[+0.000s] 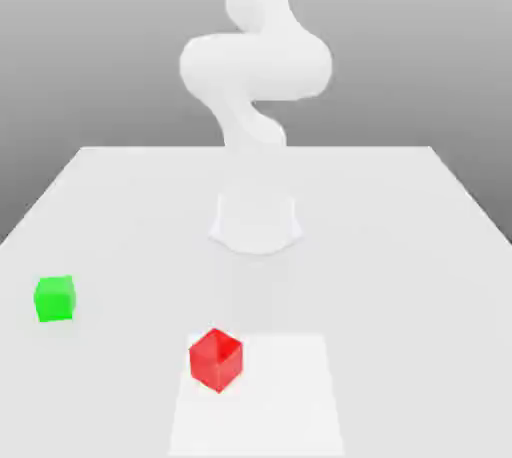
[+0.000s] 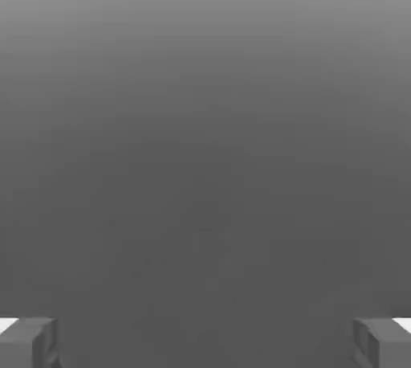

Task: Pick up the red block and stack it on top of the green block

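Grey haze fills the background as we look over a pale table (image 1: 420, 236), flat and white, with a slightly brighter square patch (image 1: 270, 396) at its near edge. We have the white arm (image 1: 255, 61) rising behind the table's middle, its bulky links curling above a round base (image 1: 256, 221) that sits on the surface. Down front we spot the red block (image 1: 217, 358), resting on the table with one corner turned toward us, at the bright patch's upper corner on the exterior view's left. Over toward the exterior view's left edge we see the green block (image 1: 54, 298), also sitting flat on the table, a little farther back than the red one and well apart from it. Neither block is touched by anything. Switching to the hand view, we catch the gripper (image 2: 205, 342) with its two grey fingertips (image 2: 29, 342) sitting at opposite sides of the picture, spread wide with nothing between them, and beyond them we get plain grey gradient, darker low down and lighter higher up
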You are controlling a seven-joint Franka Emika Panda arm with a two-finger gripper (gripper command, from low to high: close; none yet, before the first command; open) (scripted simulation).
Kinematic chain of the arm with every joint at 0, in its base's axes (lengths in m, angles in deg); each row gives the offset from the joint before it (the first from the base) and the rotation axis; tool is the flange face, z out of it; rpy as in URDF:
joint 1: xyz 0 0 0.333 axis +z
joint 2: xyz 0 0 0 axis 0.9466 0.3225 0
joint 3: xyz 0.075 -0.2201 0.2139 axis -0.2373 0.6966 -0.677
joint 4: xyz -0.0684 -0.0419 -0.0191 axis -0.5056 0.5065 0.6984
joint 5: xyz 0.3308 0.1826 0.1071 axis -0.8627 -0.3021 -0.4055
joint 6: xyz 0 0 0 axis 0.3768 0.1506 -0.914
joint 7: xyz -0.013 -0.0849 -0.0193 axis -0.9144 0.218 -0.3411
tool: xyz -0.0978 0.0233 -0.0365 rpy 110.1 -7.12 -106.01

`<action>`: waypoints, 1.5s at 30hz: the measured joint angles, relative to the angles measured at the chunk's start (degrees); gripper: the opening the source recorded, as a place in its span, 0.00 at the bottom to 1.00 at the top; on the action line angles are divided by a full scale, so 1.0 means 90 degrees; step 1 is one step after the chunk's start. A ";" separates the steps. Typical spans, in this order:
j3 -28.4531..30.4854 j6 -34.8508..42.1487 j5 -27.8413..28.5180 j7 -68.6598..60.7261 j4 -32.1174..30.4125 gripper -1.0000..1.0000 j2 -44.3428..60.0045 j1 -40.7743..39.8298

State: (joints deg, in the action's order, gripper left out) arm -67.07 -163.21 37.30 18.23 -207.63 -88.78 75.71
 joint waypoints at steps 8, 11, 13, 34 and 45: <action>0.1364 -0.0270 -0.1485 -0.2403 -0.0506 0.50 0.1671 0.1381; 0.1702 -0.0347 -0.2029 -0.3284 -0.0686 0.50 0.2307 0.1745; 0.1857 -0.0399 -0.2370 -0.3853 -0.0806 0.50 0.2729 0.1924; 0.2338 -0.2385 -0.1845 -0.6966 -0.2484 0.50 0.5029 0.2053; 0.2050 -0.3700 -0.0811 -0.7036 -0.2788 0.50 0.5479 0.1505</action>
State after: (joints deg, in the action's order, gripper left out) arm -48.62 -196.51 30.01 -45.10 -232.73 -39.48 89.25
